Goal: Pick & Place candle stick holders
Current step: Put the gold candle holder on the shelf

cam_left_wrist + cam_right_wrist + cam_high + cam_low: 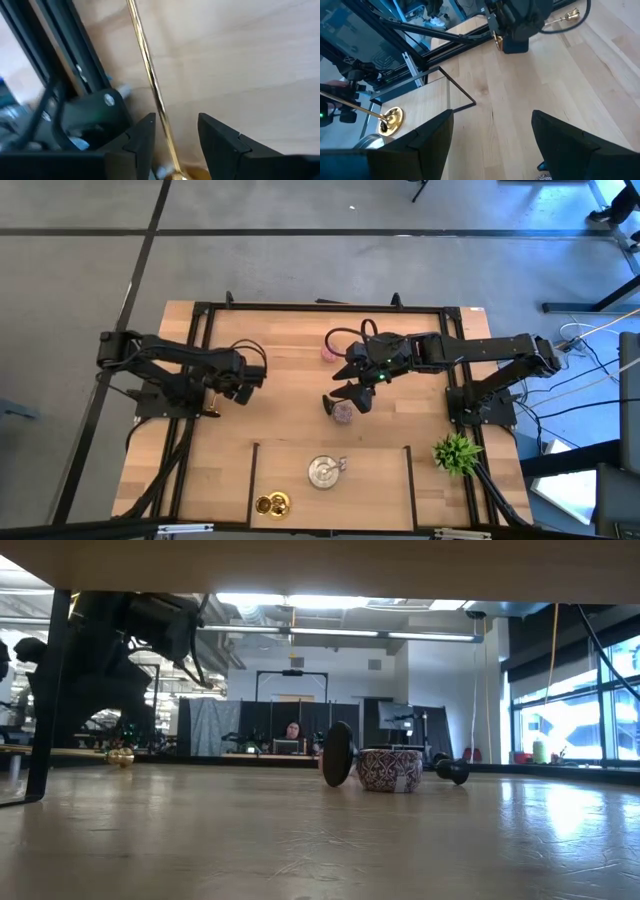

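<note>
A gold candle stick holder (212, 412) with a thin stem (150, 75) lies on its side at the table's left. My left gripper (175, 122) points down over it, open, one finger on each side of the stem. My right gripper (350, 387) hangs open above the table's middle, over a pink holder (343, 413). Beside that holder a black one (338, 753) shows its disc. A second pink holder (328, 352) stands farther back. A silver round holder (325, 470) and another gold one (270, 503) stand near the front edge. My left gripper comes at the gold holder's stem (162, 117) from above, fingers across it. The stem runs close to one finger (145, 132); whether that finger touches it I cannot tell. The holder lies on the table, its end (571, 16) sticking out past the gripper.
A green spiky plant (457, 452) stands at the front right. A thin black frame (330, 448) marks off the front middle of the table. Black rails (200, 350) run along the left side, close to my left arm. Bare wood lies between the two arms.
</note>
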Controlling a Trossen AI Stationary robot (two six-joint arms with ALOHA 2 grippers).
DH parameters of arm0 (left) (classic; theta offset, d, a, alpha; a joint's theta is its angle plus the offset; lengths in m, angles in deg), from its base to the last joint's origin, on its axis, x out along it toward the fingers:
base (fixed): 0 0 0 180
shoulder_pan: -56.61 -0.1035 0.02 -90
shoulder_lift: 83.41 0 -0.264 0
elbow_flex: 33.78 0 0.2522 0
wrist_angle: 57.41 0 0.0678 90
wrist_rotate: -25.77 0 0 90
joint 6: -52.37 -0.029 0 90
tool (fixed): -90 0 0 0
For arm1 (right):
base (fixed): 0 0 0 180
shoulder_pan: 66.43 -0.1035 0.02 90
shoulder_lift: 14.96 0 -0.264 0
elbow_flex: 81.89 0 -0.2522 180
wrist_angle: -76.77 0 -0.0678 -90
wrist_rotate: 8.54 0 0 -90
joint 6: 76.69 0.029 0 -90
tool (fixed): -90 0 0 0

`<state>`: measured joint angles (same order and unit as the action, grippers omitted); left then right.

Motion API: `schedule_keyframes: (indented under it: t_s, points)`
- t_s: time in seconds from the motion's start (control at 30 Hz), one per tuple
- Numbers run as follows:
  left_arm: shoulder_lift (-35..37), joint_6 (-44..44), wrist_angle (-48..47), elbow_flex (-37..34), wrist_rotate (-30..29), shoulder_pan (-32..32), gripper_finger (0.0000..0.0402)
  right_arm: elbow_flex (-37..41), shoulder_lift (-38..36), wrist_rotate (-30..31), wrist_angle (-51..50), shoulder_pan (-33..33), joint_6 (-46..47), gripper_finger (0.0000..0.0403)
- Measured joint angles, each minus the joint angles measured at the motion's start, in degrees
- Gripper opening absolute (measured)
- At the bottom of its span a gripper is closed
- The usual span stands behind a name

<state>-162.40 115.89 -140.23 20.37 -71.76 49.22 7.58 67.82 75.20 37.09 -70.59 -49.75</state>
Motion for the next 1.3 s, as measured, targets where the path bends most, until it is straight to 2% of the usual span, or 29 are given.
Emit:
schedule_keyframes:
  t_s: [0.2,0.4,0.93,1.07,1.3]
  points:
    - [-0.32,-4.34,-0.90,-0.36,-2.26,-1.11,0.0135,0.00,0.00,0.00,0.64,0.00,0.00,0.0273]
    - [-0.34,-7.82,0.75,-3.12,-0.44,-4.27,0.0147,0.00,0.00,0.02,0.62,0.00,0.52,0.0273]
    - [-0.32,-9.45,4.54,-6.03,0.93,-5.15,0.0144,0.00,0.00,0.07,0.63,0.00,2.43,0.0273]
    - [-0.32,-9.31,4.70,-6.03,0.90,-5.15,0.0121,0.00,0.00,0.11,1.15,0.00,2.43,0.0272]
    - [-0.22,-8.26,5.38,-5.81,1.35,-5.22,0.0033,0.00,0.00,0.22,1.88,0.00,2.43,0.0272]
